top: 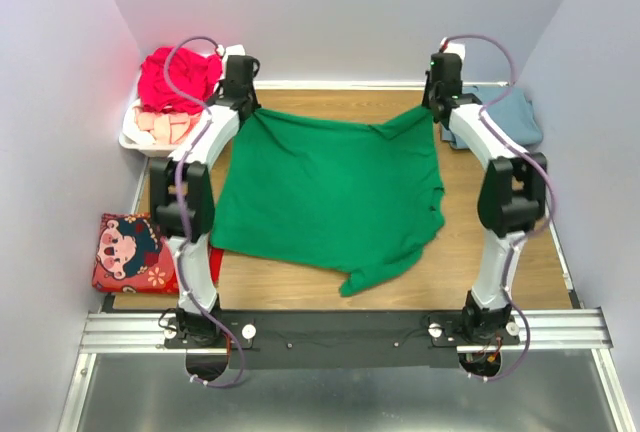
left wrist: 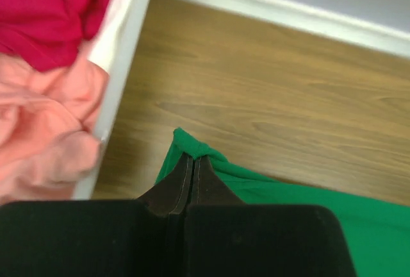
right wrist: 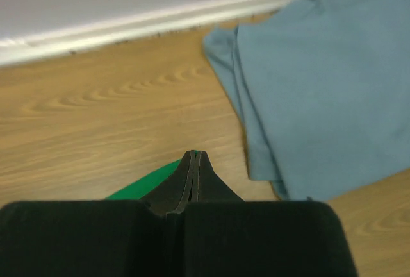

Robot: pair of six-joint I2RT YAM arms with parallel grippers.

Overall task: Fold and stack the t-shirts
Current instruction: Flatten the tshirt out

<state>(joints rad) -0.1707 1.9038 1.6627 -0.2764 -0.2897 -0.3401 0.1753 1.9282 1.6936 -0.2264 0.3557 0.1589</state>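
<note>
Left hand (left wrist: 194, 159) and right hand (right wrist: 193, 156) pinched the green t-shirt (top: 330, 197) at its far corners, a sleeve pointing nearward; bare tabletop (top: 340, 102) lay beyond.

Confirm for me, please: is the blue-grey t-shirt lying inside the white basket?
No, the blue-grey t-shirt lies on the wooden table at the far right; the white basket sits at the far left.

I find no legible text, label, brand, number or sign in any view. The red cushion (top: 128, 252) at the lower left of the top view carries a cartoon face print only, without readable lettering.
</note>
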